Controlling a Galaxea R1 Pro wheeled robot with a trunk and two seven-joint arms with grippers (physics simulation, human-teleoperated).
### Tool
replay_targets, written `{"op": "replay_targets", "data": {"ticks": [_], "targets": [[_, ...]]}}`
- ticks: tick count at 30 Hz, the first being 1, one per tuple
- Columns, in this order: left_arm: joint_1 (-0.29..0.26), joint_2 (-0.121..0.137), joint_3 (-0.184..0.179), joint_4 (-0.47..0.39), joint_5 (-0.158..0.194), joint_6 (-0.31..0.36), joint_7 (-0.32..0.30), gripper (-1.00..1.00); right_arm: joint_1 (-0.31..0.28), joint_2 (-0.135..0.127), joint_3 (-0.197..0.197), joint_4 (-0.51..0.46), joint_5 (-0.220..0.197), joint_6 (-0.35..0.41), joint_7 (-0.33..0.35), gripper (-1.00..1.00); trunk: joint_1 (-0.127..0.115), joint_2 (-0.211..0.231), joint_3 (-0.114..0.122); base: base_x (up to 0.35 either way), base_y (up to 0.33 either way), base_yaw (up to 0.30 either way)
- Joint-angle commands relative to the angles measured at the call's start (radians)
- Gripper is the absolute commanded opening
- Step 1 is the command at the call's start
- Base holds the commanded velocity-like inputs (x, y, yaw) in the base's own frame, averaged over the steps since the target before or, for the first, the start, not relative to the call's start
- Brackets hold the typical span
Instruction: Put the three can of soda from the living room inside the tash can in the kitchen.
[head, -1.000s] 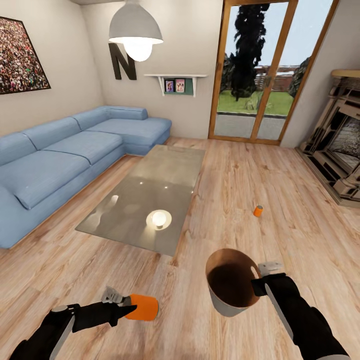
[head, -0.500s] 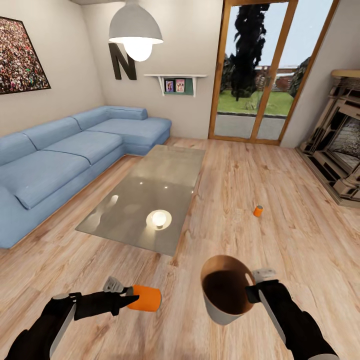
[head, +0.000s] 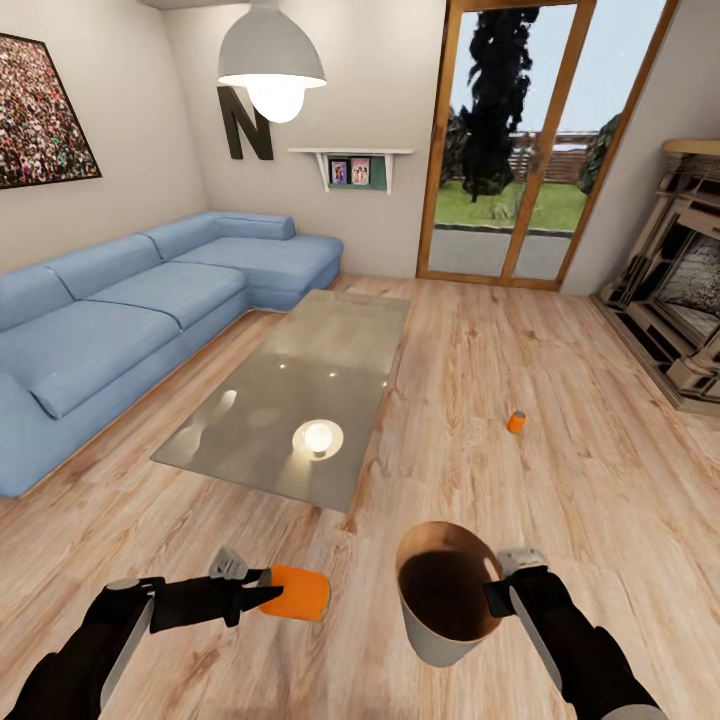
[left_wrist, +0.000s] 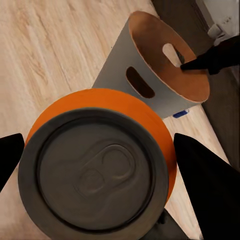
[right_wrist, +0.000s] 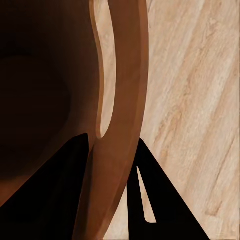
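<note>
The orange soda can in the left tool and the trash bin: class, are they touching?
Apart. The head view shows bare floor between the orange soda can, held in the left tool, and the trash bin; in the left wrist view the can only overlaps the bin in the line of sight.

Soda can (left_wrist: 100, 165): you see a smooth orange body and a dull grey metal top.
Tash can (head: 420, 630): matt pale grey outside, matt tan-brown inside.
Floor (head: 560, 360): light wood planks with visible grain.
Worktop (head: 300, 390): glossy glass, mirroring the lamp.
Sofa (head: 130, 310): soft blue cloth.
</note>
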Motion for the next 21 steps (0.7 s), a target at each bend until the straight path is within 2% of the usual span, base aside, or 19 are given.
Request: {"op": "replay_targets", "data": {"ticks": [1,6,7,11,16,18,21], "targets": [[0.000,0.000,0.000,-0.010,0.000,0.011,-0.008,-1.00,-0.003,0.000,0.001,0.011,-0.006,-0.018,0.000,-1.00,0.000,0.000,0.000,0.000,0.000,0.000],[0.000,-0.004,-0.001,-0.023,0.000,0.026,-0.019,-1.00,-0.010,0.004,0.003,0.053,-0.006,-0.058,-0.002,-1.00,0.000,0.000,0.000,0.000,0.000,0.000],[0.000,-0.011,-0.001,-0.026,0.000,0.027,-0.021,-1.00,-0.010,0.005,0.003,0.060,-0.006,-0.063,-0.002,-1.00,0.000,0.000,0.000,0.000,0.000,0.000],[0.000,-0.027,-0.002,-0.031,0.000,0.030,-0.022,-1.00,-0.011,0.005,0.004,0.066,-0.006,-0.068,-0.003,-1.00,0.000,0.000,0.000,0.000,0.000,0.000],[0.000,-0.031,-0.001,-0.059,0.002,0.051,-0.023,-1.00,-0.012,0.005,0.004,0.069,-0.006,-0.069,-0.003,-1.00,0.000,0.000,0.000,0.000,0.000,0.000],[0.000,-0.032,-0.001,-0.095,0.032,0.085,-0.028,-1.00,-0.012,0.006,0.004,0.070,-0.006,-0.070,-0.003,-1.00,0.000,0.000,0.000,0.000,0.000,0.000],[0.000,-0.033,-0.001,-0.119,0.064,0.101,-0.030,-1.00,-0.011,0.006,0.004,0.070,-0.006,-0.070,-0.003,-1.00,0.000,0.000,0.000,0.000,0.000,0.000]]}}
